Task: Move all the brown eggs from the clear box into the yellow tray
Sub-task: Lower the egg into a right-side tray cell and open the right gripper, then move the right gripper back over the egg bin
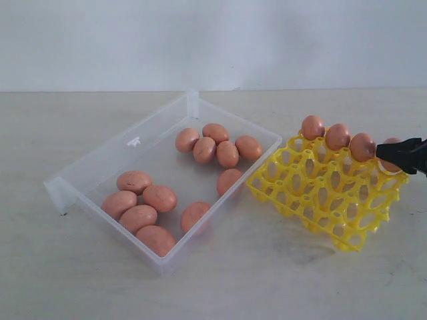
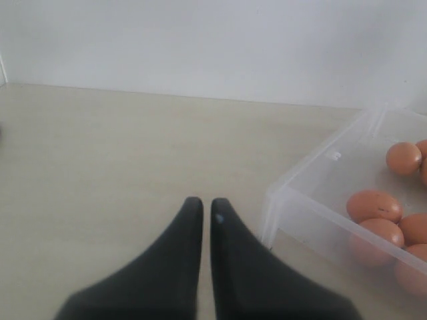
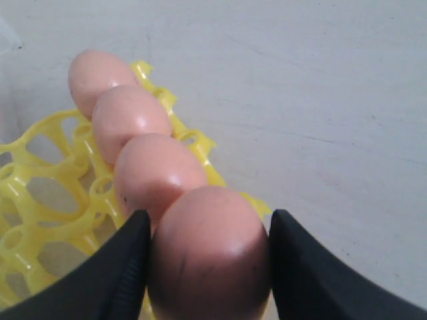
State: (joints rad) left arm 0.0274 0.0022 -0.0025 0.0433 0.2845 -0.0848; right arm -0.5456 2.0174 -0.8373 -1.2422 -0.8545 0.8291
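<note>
Twelve brown eggs (image 1: 160, 198) lie in the clear box (image 1: 107, 160): two clusters, plus two singles along the wall nearest the yellow tray (image 1: 303, 170). The tray sits just right of the box. Three more eggs occupy its far row. I see the fourth egg (image 3: 210, 260) at that row's right end, pinched between the fingers of the right gripper (image 3: 208, 230). The left gripper (image 2: 205, 208) hangs over bare table (image 2: 100, 167) beside the box, jaws pressed nearly together, holding nothing.

box (image 1: 163, 167) left: twelve eggs (image 1: 204, 150) in it | tray (image 1: 320, 195) right: four more in back row
</note>
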